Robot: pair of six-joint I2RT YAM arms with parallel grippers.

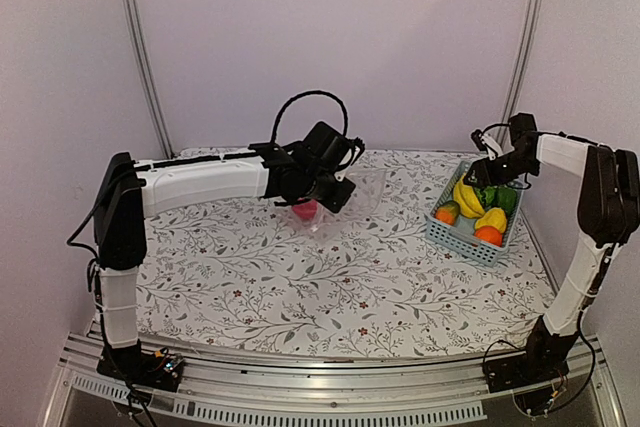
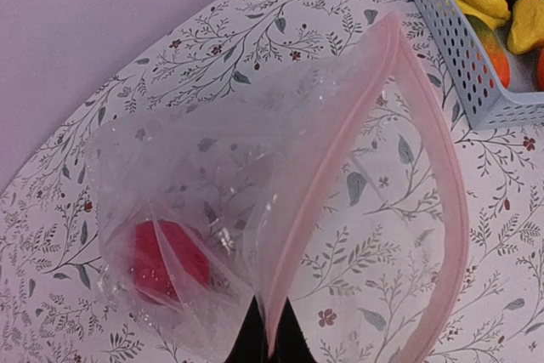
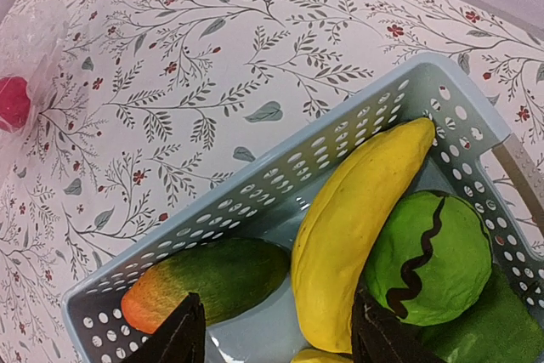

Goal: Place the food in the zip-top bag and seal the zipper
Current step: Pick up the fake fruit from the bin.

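I'm watching the light-blue slotted plastic basket (image 3: 255, 201) sitting at the right of the flowered tablecloth (image 1: 300, 287). It's holding a long yellow toy banana (image 3: 357, 227), a round green ridged piece (image 3: 429, 261), an orange-and-green mango-shaped piece (image 3: 212, 282), a small yellow piece (image 1: 491, 219) and an orange one (image 1: 488, 236).

The clear crinkly zip-top bag (image 2: 221, 150) is slumping at the far middle, with one red toy piece (image 2: 166, 261) lying in its bottom. My left gripper (image 2: 270, 342) is pinching the bag's pink zipper strip (image 2: 457, 218), and the mouth is gaping open.

My right gripper (image 3: 280, 337) is hovering in the basket, jaws standing apart astride one end of the banana. I can't tell whether either finger is touching it. The green piece is crowding the banana's right side.
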